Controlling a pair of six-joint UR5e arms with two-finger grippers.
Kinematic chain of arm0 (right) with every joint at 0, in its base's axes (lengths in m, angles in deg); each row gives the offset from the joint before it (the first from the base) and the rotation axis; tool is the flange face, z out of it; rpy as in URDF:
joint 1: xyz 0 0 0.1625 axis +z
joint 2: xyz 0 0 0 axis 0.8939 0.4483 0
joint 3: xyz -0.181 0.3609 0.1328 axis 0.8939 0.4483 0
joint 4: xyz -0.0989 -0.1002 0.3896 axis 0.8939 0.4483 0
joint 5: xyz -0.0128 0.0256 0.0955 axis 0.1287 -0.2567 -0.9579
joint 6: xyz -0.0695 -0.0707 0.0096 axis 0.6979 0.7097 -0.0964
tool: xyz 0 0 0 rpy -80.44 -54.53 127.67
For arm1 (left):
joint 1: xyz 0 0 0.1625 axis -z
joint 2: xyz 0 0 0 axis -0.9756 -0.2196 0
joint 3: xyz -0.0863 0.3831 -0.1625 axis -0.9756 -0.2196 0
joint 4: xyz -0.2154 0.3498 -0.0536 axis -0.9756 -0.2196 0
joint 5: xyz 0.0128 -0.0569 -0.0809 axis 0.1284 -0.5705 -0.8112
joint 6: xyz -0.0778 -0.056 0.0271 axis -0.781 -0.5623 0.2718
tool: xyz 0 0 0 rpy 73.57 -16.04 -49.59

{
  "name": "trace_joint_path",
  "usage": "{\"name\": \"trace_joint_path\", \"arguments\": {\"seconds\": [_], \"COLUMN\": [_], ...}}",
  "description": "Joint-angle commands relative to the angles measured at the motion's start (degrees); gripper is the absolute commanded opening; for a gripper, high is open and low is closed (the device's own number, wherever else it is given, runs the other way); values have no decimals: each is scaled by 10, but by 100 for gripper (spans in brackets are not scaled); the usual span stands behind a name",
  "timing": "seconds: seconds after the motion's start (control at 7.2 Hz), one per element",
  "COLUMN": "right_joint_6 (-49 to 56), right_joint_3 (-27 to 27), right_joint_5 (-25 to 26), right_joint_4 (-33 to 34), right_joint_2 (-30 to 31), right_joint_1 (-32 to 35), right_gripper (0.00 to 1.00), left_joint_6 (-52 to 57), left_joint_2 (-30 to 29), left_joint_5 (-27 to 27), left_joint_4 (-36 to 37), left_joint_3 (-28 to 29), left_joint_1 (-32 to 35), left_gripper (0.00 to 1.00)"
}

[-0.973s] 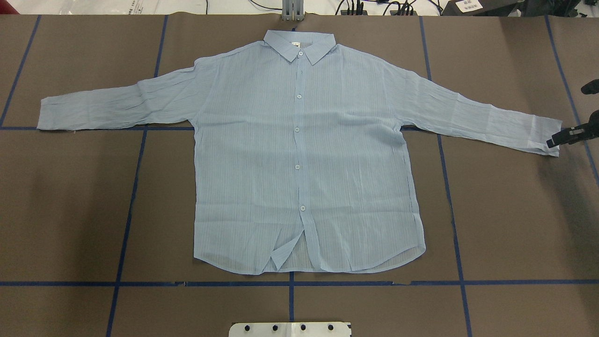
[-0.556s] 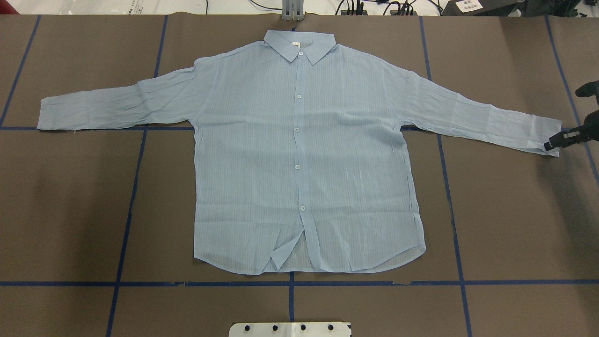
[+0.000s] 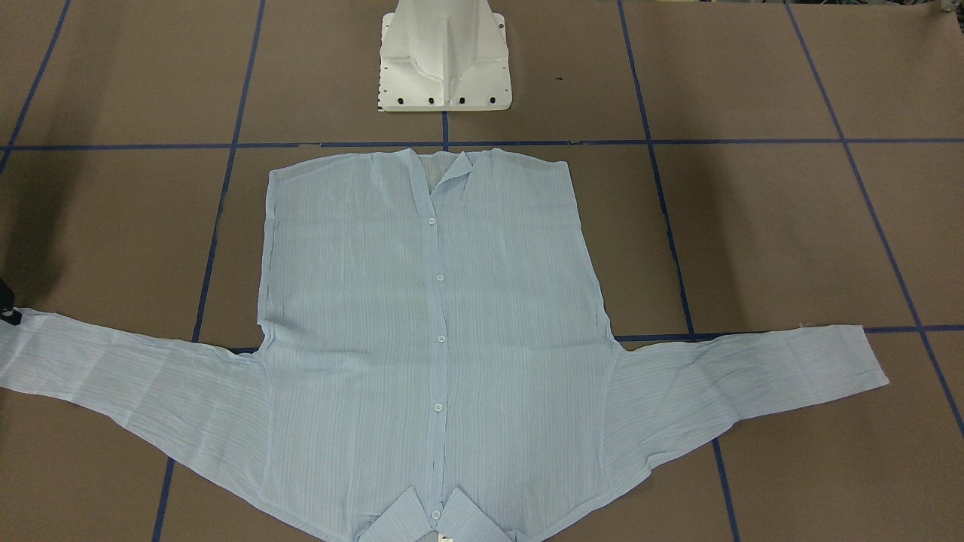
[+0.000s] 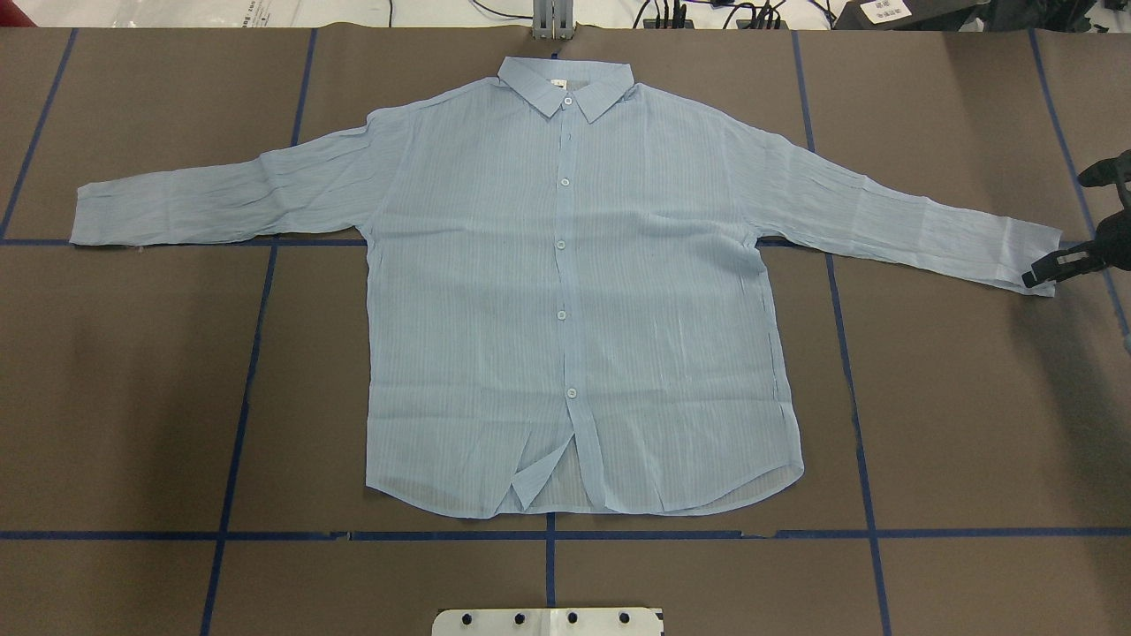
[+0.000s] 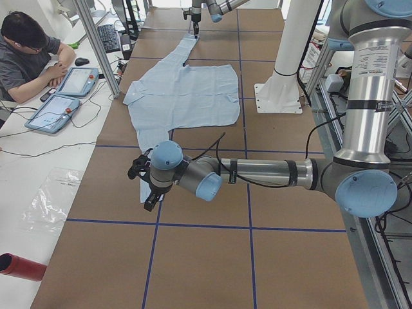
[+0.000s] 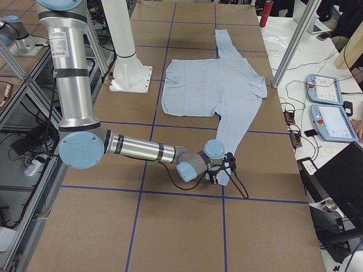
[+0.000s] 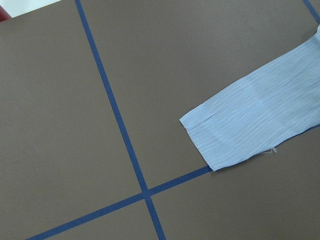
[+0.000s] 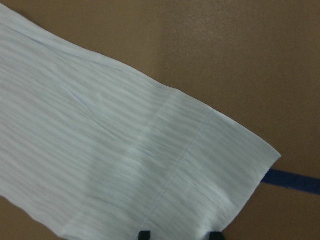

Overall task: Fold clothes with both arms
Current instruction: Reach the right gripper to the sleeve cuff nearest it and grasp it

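Right gripper [image 4: 1041, 270] at frame's right edge, fingers spread over shirt [image 4: 565, 309] cuff [image 8: 215, 165]. Close squarely behind hem, catching both layers. Left gripper [image 5: 143, 185]: open.

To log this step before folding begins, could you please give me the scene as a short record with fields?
Shirt: light-blue shirt flat on the table, buttons up, both sleeves spread
Collar: collar on the side far from the pedestal
Right gripper: right gripper open, fingertips apart over the right cuff
Left gripper: left gripper near the left cuff; open
Fold progress: none yet
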Motion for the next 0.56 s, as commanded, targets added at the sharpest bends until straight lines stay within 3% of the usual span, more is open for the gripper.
{"name": "trace_joint_path", "arguments": {"seconds": [0.0,0.28,0.42], "right_joint_6": [1,3,2], "right_joint_3": [-3,-7,-30], "right_joint_5": [-2,-15,-31], "right_joint_4": [0,0,-1], "right_joint_2": [0,0,1], "right_joint_1": [1,19,36], "right_gripper": [19,0,0], "left_joint_6": [0,0,0], "left_joint_2": [0,0,-1], "left_joint_5": [0,0,0], "left_joint_4": [0,0,0], "left_joint_3": [0,1,0], "left_joint_1": [0,0,0], "left_gripper": [100,100,100]}}
